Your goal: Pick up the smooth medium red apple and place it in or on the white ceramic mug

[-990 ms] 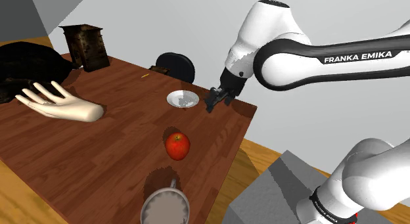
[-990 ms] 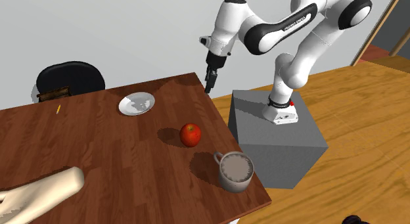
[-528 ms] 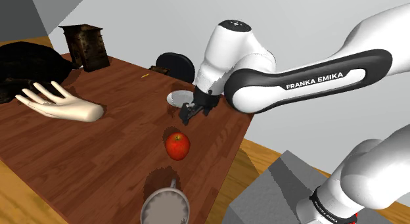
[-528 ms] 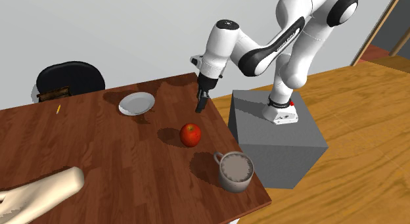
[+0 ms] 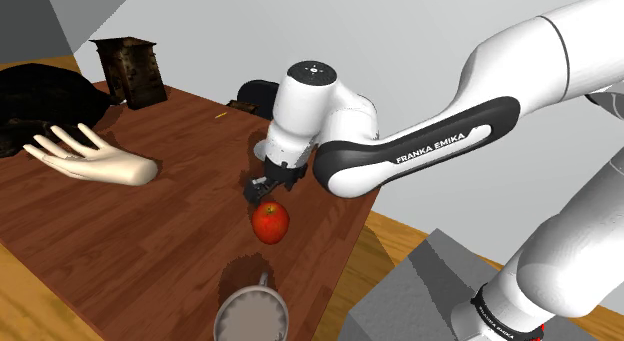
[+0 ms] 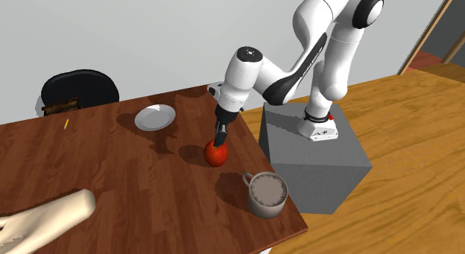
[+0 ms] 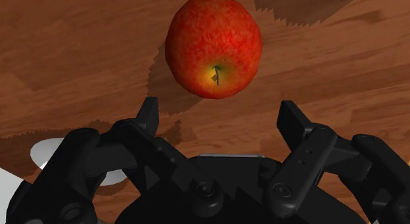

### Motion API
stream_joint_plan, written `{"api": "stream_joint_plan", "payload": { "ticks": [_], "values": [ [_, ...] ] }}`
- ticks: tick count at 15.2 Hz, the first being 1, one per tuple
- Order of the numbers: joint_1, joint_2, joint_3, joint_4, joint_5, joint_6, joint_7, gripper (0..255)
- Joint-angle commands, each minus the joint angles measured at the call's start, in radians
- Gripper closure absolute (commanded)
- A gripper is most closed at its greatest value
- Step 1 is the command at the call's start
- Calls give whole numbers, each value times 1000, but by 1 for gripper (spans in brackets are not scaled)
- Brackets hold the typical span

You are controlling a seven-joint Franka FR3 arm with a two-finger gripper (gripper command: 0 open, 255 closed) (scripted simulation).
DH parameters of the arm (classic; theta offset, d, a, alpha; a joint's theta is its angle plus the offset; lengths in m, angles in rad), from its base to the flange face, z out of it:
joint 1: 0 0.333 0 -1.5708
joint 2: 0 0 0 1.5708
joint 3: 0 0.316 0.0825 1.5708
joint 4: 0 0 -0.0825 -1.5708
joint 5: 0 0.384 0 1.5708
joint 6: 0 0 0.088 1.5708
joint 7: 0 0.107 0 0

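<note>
A red apple [image 5: 270, 222] [image 6: 216, 154] [image 7: 215, 45] lies stem up on the brown wooden table [image 5: 150, 229], near the edge that faces the stand. My black gripper [image 5: 260, 189] [image 6: 220, 135] [image 7: 220, 117] hangs just over it, open. Its fingers [image 7: 148, 114] stand wide apart and touch nothing; the apple sits ahead of the fingertips, off the line between them. A pale grey mug [image 5: 252, 314] [image 6: 267, 194] stands upright at the table corner, a short way from the apple, its handle toward the apple.
A white plate [image 6: 155, 118] [image 7: 41, 154] lies behind the gripper. A pale mannequin hand [image 5: 95, 159] [image 6: 45, 219] rests on the table's far side. A dark box [image 5: 130, 71], a small yellow pencil [image 5: 220, 116] and a black chair [image 6: 78, 89] are at the back. The grey stand [image 6: 317, 152] is beside the table.
The arm has swung in from beyond the table edge, over the plate's side, and come down until the gripper is right above the apple. The apple and mug have not moved.
</note>
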Motion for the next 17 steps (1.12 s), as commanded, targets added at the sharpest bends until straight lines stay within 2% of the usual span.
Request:
{"api": "stream_joint_plan", "payload": {
  "ticks": [1, 4, 12, 13, 17],
  "values": [
    [0, 29, 1, 0, -33, 20, 25, 0],
    [1, 74, -4, -3, -85, 52, 59, 0],
    [1, 74, -4, -3, -85, 52, 59, 0],
    [1, 74, -4, -3, -85, 52, 59, 255],
    [1, 74, -4, -3, -85, 52, 59, 255]
  ]
}}
